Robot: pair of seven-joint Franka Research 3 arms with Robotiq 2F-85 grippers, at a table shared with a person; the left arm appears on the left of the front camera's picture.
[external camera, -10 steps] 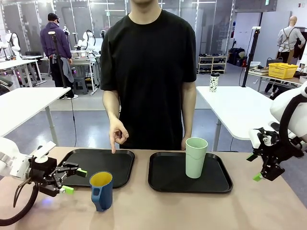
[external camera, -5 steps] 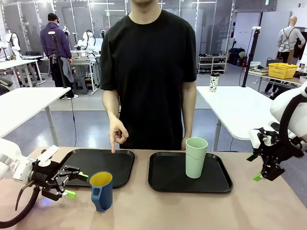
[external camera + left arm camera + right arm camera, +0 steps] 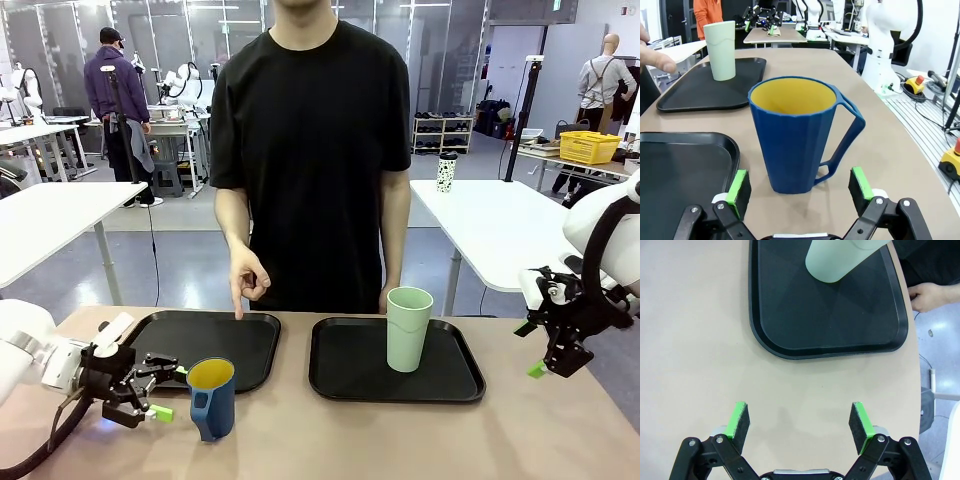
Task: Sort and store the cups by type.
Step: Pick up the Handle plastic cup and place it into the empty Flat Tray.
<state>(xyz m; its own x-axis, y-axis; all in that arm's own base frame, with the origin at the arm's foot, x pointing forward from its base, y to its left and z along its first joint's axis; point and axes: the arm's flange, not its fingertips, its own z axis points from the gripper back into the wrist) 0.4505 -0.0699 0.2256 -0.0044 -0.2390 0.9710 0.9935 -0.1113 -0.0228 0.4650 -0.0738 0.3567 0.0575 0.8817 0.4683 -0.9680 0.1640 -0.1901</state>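
Blue mug (image 3: 792, 135) looks stiff, light and slick, so you should grip its body, not the thin handle. Your left hand (image 3: 799, 184) gapes wide, just short of it.

A pointing finger and two cups at the table we share.
We see the left gripper (image 3: 170, 392) low on the table (image 3: 400, 440), jaws spread, just beside the dark blue mug (image 3: 211, 398); whether a pad touches it we cannot tell from here. The mint-green tumbler (image 3: 408, 328) stands upright on the right tray (image 3: 350, 365). The person's hand (image 3: 247, 283) points down at the left tray (image 3: 205, 340). The right gripper (image 3: 532, 349) hangs open, well apart.
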